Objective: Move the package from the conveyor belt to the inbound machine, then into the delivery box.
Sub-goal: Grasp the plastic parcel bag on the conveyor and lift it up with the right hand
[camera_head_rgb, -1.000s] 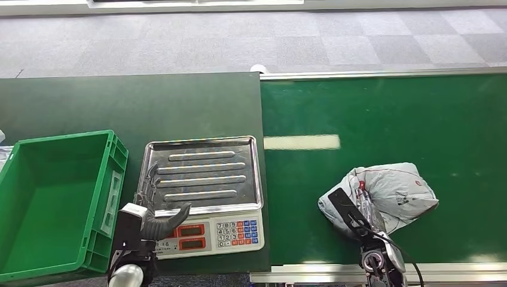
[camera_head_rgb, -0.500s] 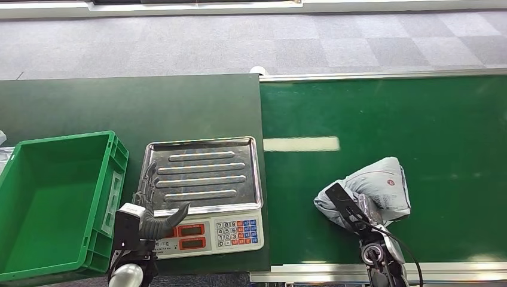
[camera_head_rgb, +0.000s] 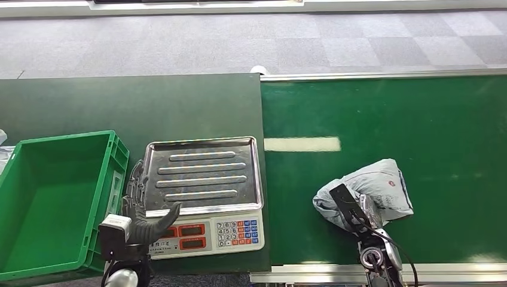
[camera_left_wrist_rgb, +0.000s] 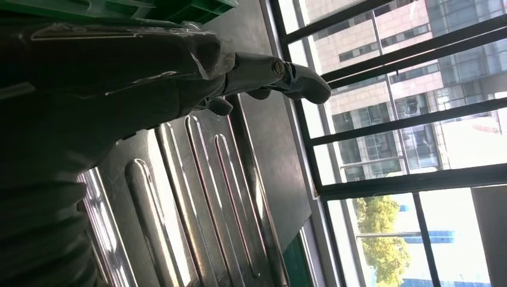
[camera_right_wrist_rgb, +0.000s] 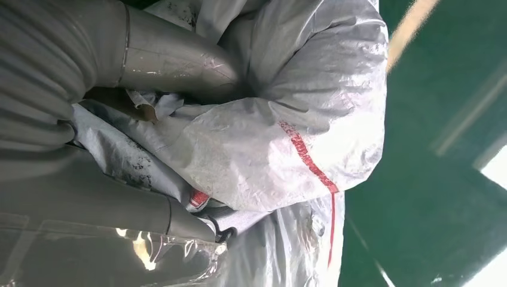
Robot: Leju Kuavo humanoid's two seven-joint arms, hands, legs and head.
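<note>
The package [camera_head_rgb: 382,185], a crumpled grey plastic mailer with red print, lies on the green conveyor belt [camera_head_rgb: 388,113] near its front edge. My right hand [camera_head_rgb: 350,208] grips the package's left end. In the right wrist view the thumb and fingers [camera_right_wrist_rgb: 149,57] close around the bunched bag [camera_right_wrist_rgb: 287,131]. The inbound machine is a scale with a bare ribbed steel tray [camera_head_rgb: 203,173] and a keypad [camera_head_rgb: 239,232]. My left hand [camera_head_rgb: 145,219] hovers at the scale's front left corner, fingers [camera_left_wrist_rgb: 281,75] spread and holding nothing. The green delivery box [camera_head_rgb: 116,173] stands to the left, with nothing inside.
A dark green table top [camera_head_rgb: 131,107] carries the scale and the box. The belt's metal rail [camera_head_rgb: 323,276] runs along the front edge. Grey carpet [camera_head_rgb: 239,42] lies beyond the table. A pale light reflection [camera_head_rgb: 302,143] sits on the belt.
The package has bunched up in my right hand and shifted a little left along the belt. My left hand has drifted slightly left and toward me.
</note>
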